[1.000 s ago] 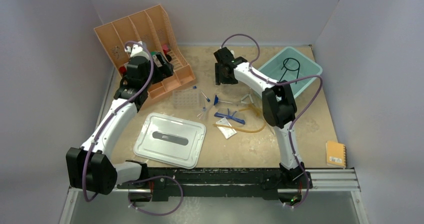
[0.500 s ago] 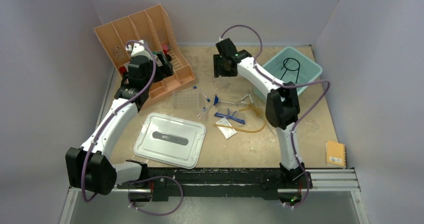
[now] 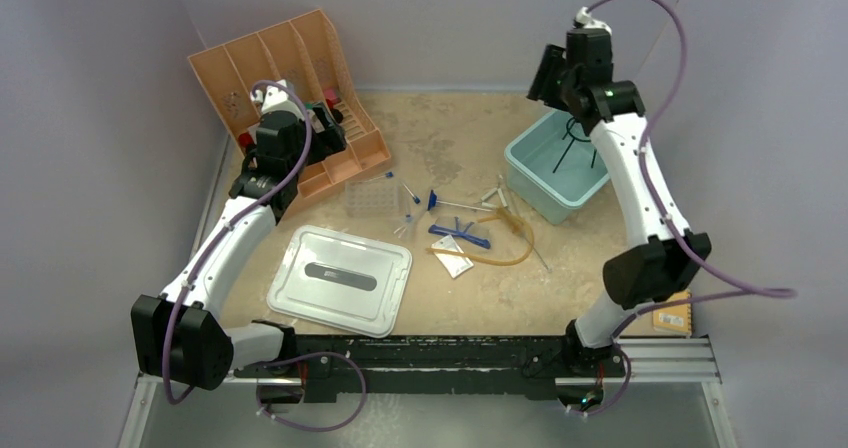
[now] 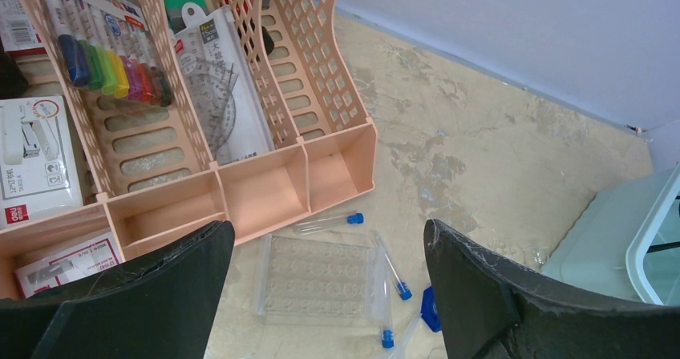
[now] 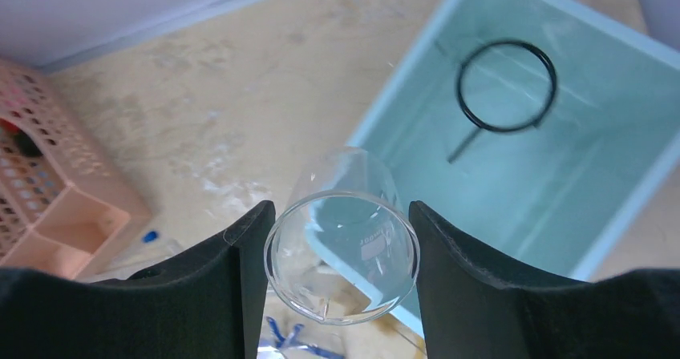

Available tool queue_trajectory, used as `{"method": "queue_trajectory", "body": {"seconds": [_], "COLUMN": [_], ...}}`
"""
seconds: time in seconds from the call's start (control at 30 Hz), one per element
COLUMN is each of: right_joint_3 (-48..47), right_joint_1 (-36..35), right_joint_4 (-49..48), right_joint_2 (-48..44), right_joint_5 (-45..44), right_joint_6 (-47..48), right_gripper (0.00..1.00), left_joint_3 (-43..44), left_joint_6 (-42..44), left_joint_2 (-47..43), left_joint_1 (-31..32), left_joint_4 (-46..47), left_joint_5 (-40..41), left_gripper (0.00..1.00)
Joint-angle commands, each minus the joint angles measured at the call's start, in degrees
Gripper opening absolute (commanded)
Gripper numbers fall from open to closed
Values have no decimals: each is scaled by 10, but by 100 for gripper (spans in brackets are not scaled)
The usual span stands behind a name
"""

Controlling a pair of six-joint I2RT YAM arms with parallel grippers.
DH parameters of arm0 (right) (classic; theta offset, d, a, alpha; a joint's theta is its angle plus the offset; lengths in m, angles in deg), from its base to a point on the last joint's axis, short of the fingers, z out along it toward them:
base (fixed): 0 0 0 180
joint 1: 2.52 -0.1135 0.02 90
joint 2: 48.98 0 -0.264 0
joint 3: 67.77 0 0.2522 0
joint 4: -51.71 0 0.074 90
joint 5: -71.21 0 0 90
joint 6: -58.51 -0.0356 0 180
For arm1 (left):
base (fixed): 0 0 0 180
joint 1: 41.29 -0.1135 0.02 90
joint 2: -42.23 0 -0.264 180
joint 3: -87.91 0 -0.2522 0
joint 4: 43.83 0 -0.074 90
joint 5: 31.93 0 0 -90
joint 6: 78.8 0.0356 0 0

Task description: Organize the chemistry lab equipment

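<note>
My right gripper (image 5: 341, 243) is shut on a clear glass beaker (image 5: 343, 255), held high over the near left corner of the teal bin (image 5: 633, 207). A black wire ring (image 5: 507, 85) lies inside that bin. In the top view the right gripper (image 3: 548, 73) hangs near the back wall. The clear tube rack (image 4: 321, 283) and blue-capped tubes (image 4: 329, 223) lie below my open, empty left gripper (image 4: 327, 231). The amber hose (image 3: 505, 258), wire triangle (image 3: 492, 200), blue tools (image 3: 460, 235) and small packet (image 3: 455, 264) lie mid-table.
The peach slotted organizer (image 3: 300, 68) with stationery stands at the back left, under the left wrist. A pale lid (image 3: 340, 280) with a dark handle slot lies front left. A small orange notebook (image 3: 672, 308) sits by the right arm's base.
The right arm has swung from the back middle of the table up and to the right, carrying the beaker over the teal bin. The left arm has stayed put.
</note>
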Motion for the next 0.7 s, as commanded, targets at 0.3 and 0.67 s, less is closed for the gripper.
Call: {"method": "queue_trajectory", "body": {"seconds": [0.3, 0.67], "right_joint_3": [188, 192], "right_joint_1": [57, 66], "right_joint_4": [6, -69], "right_joint_2": [-8, 105], "right_joint_5": [41, 49], "right_joint_6": [-10, 34], "right_gripper": [41, 45], "left_joint_3": [15, 9], "left_joint_6": [-24, -18], "left_joint_2": [1, -7], "left_joint_1": [1, 1], "left_joint_4": [30, 28], "left_joint_5": [-7, -3], "left_gripper": [87, 87]}}
